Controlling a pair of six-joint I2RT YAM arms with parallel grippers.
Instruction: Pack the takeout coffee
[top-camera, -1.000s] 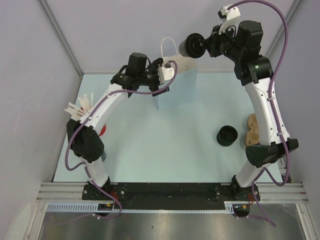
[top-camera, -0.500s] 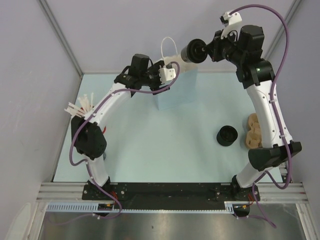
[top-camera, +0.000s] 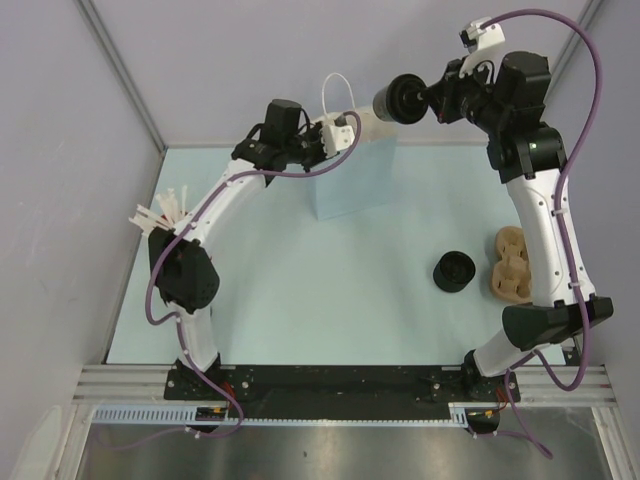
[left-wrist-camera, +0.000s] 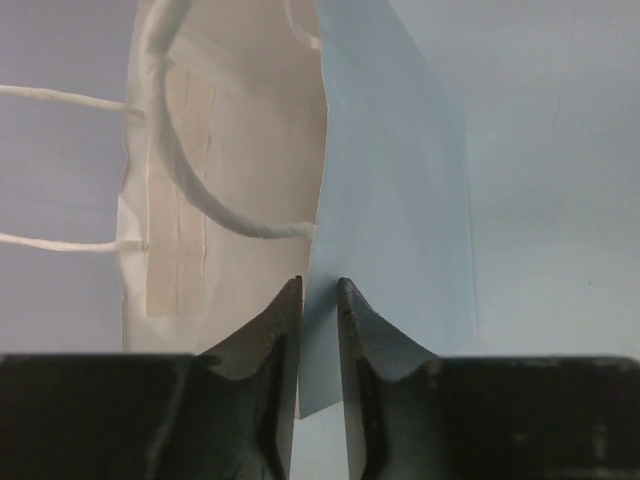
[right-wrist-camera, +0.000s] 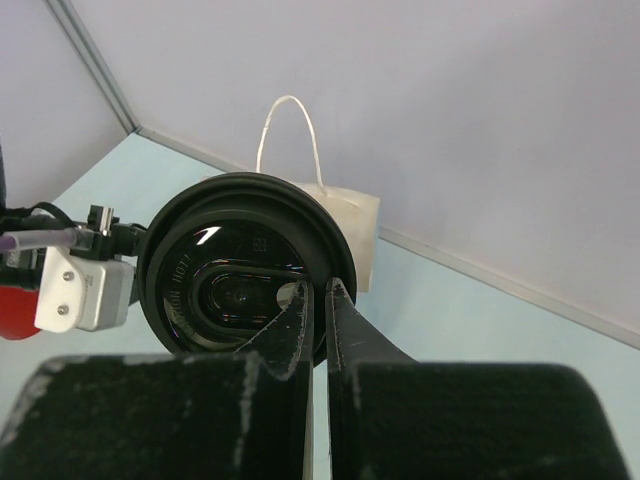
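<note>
The takeout coffee (top-camera: 396, 101), a short black cup with a round black sip lid (right-wrist-camera: 215, 290), hangs on its side in the air just right of the bag's mouth. My right gripper (top-camera: 424, 99) (right-wrist-camera: 320, 288) is shut on the lid's rim. The pale-blue paper bag (top-camera: 352, 180) stands upright at the back of the table with its white inside (left-wrist-camera: 240, 150) showing. My left gripper (top-camera: 347, 137) (left-wrist-camera: 319, 290) is shut on the bag's top edge, the blue wall (left-wrist-camera: 390, 200) pinched between its jaws. A second black cup (top-camera: 454, 271) stands on the table at the right.
A brown pulp cup carrier (top-camera: 510, 266) lies beside the right arm. White straws (top-camera: 160, 213) stick up at the left, by the left arm's elbow. The bag's white cord handle (top-camera: 335, 92) loops upward. Grey walls close in the back and sides.
My left gripper has shut on the bag's edge. My right gripper has carried the coffee a little to the right.
</note>
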